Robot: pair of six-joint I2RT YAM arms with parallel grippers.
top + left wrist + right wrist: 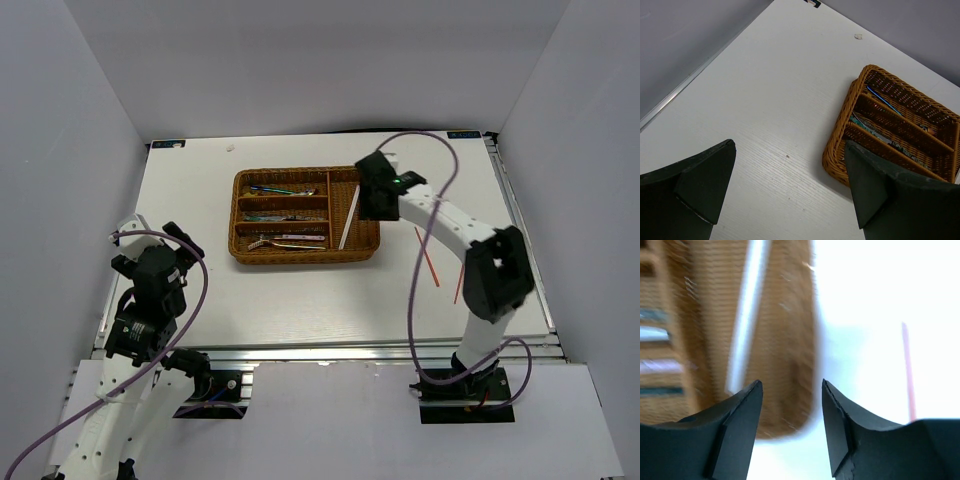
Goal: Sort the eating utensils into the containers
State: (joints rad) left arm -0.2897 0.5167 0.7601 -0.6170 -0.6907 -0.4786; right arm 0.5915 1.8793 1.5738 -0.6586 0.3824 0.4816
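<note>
The brown wicker tray (305,215) lies at mid-table with several utensils (283,241) in its three long slots. In the vertical slot at its right end lies a white chopstick (349,218), seen blurred (747,315) in the right wrist view. Just above that slot hangs my right gripper (375,195), open (792,382), with nothing between its fingers. Two red chopsticks (428,262) (459,285) lie on the table right of the tray; one red chopstick (907,370) shows in the right wrist view. At the near left my left gripper (172,240) stands wide open (790,144) and holds nothing, with the tray (840,145) ahead on its right.
White walls close in the white table (200,200) on the left, back and right. The right arm (495,270) bends over the table's right side near the red chopsticks. A small white speck (858,36) lies near the far edge.
</note>
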